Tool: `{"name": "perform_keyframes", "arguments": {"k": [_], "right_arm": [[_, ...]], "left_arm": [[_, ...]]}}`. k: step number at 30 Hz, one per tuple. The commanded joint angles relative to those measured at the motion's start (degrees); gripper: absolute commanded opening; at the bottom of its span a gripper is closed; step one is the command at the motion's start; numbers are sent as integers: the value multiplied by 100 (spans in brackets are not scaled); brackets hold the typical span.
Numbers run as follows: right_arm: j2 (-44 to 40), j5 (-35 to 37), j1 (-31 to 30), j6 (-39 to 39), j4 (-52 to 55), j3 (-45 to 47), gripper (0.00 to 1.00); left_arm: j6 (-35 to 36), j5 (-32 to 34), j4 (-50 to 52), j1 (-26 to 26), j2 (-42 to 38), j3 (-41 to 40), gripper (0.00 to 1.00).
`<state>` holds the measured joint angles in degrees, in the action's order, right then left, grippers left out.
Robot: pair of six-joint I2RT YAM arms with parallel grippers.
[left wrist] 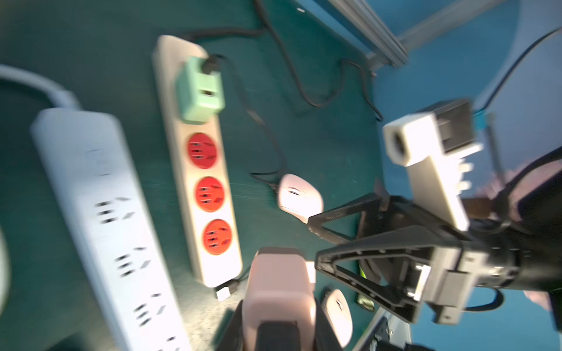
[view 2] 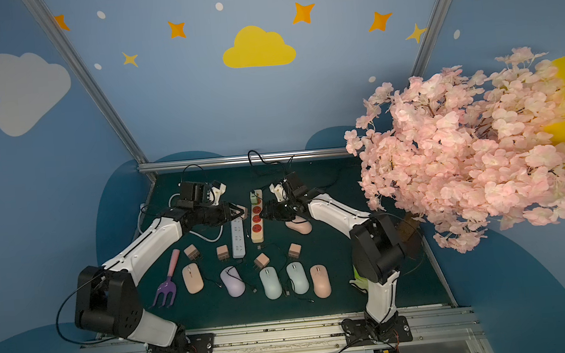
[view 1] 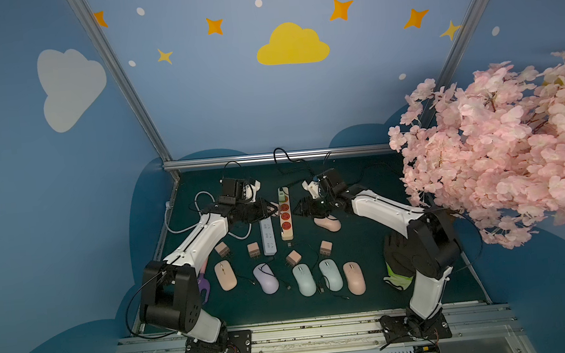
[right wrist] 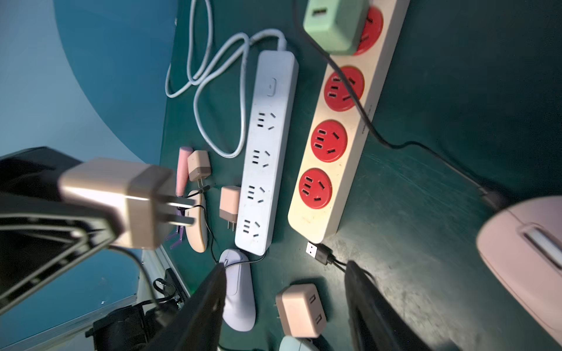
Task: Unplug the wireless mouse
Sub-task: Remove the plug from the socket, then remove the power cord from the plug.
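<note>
Between my two claws, on the dark green desk [right wrist: 456, 91], lies a long beige power strip [right wrist: 374, 91] with four round red sockets. My left claw [view 1: 272, 209] is closed on a small pinkish-beige adapter [right wrist: 121, 200], gripping its body from both sides. The adapter's two metal prongs are bare and point into open air, above the desk and apart from any socket.

My right claw [left wrist: 314, 240] faces it from across the strip, with its jaws spread wide and nothing between them. Just beneath and behind my right claw sits the pink wireless mouse [right wrist: 523, 258], resting on the desk beside the beige strip. A black cable [right wrist: 395, 144] runs from the mouse's front end across the red sockets to a mint-green adapter [right wrist: 334, 27]. That adapter is seated in the socket at the strip's far end, beyond both claws.

Just off the strip's near end, below my right claw, a loose USB plug [right wrist: 314, 251] lies on the desk on its own thin cable. Under my left claw, alongside the beige strip, lies a white power strip [right wrist: 273, 136], with its white cord looped away from it.

Farther back toward my bases, in both top views, five more mice [view 1: 304, 280] lie in a row. Four loose beige adapters [view 1: 293, 257] sit between that row and the strips.
</note>
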<state>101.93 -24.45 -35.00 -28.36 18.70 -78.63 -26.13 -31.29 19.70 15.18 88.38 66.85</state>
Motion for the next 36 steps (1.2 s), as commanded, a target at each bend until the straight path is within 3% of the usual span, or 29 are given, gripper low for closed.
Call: {"name": "perform_keyframes", "arguments": {"k": [1, 5, 8, 10, 12, 20, 24, 36], "right_arm": [[-795, 736, -42, 834, 164, 358, 62], [-1633, 1375, -19, 1060, -499, 913, 69], [-2001, 1557, 74, 1157, -547, 1070, 69], [-2294, 1585, 90, 1509, -965, 1288, 70], [-2591, 1920, 98, 1367, -1617, 1655, 70], [-2986, 543, 169, 3707, -1075, 1702, 71], [-3030, 188, 103, 4919, -1036, 1790, 88], [-2851, 446, -167, 5588, -2370, 2129, 90]], "left_arm": [[506, -521, -83, 222, -172, 330, 4], [693, -986, -59, 336, -80, 615, 4], [900, -1152, 237, 407, 28, 921, 4], [1017, -1143, 434, 433, 48, 1069, 4], [1059, -1164, 531, 434, 27, 1165, 4], [1050, -1396, 761, 467, -31, 1371, 4], [1011, -1543, 815, 533, -23, 1464, 4], [735, -1794, 608, 704, -3, 1498, 4]]}}
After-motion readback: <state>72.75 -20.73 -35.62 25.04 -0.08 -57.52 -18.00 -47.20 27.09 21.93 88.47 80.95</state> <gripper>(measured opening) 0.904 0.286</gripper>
